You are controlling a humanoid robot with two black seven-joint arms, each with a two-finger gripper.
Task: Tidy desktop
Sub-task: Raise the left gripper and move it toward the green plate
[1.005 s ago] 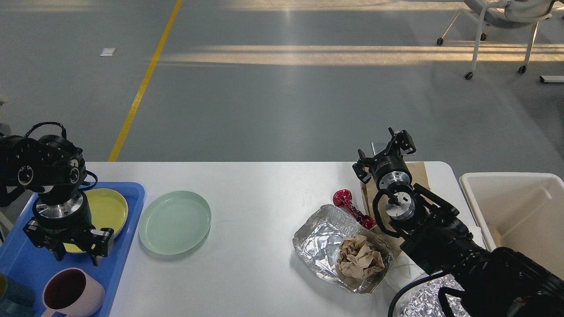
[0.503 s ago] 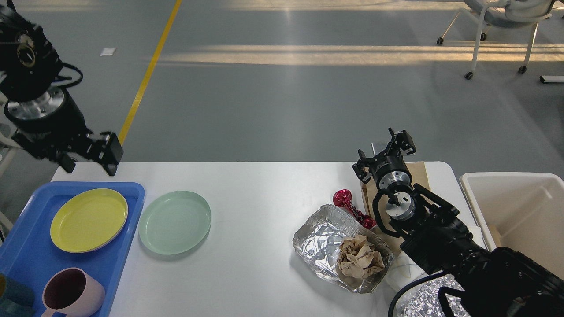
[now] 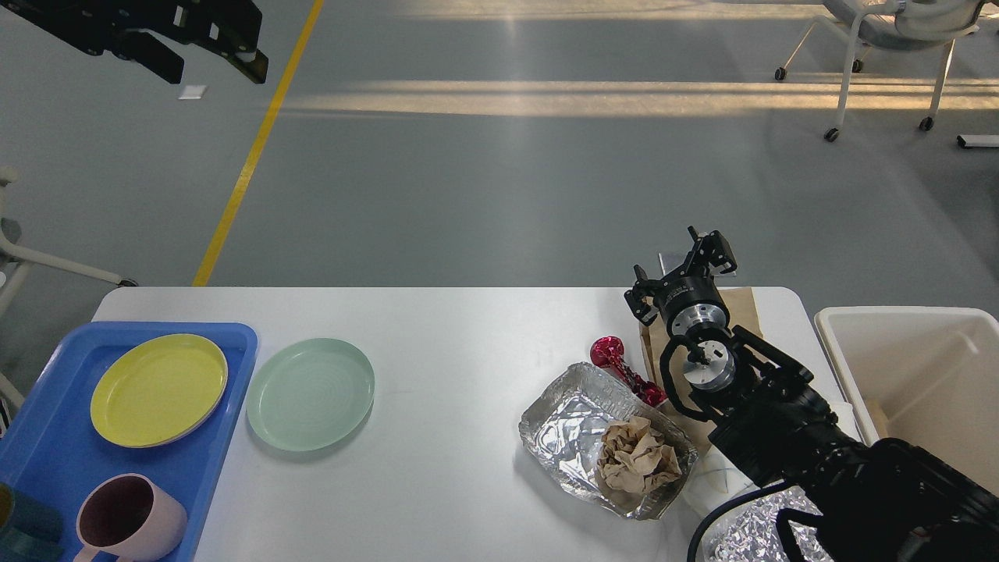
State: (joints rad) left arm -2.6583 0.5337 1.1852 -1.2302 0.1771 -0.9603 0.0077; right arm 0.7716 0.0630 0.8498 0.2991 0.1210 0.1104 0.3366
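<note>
- The white surface [image 3: 453,484] fills the lower half of the head view; its near edge is cut off by the bottom of the frame.
- A pale green plate [image 3: 311,394] lies directly on it, just beside a blue tray [image 3: 43,453] at the left end.
- On the tray a yellow plate [image 3: 159,389] and a pink mug [image 3: 129,521] are seen; a teal item at the bottom left corner is mostly cut off.
- To the right, a foil tray [image 3: 574,425] holds a crumpled brown paper wad [image 3: 636,457]; a red shiny object [image 3: 616,361] lies just behind it.
- A brown paper bag [image 3: 745,304] is largely hidden by the right arm.
- The right claw [image 3: 680,269] is seen small and end-on above the far edge; its fingers are wide open.
- The left claw [image 3: 211,62] hangs at the top left, well above the surface, fingers apart and holding nothing.
- An off-white bin [image 3: 905,316] stands off the right end, partly cut off.
</note>
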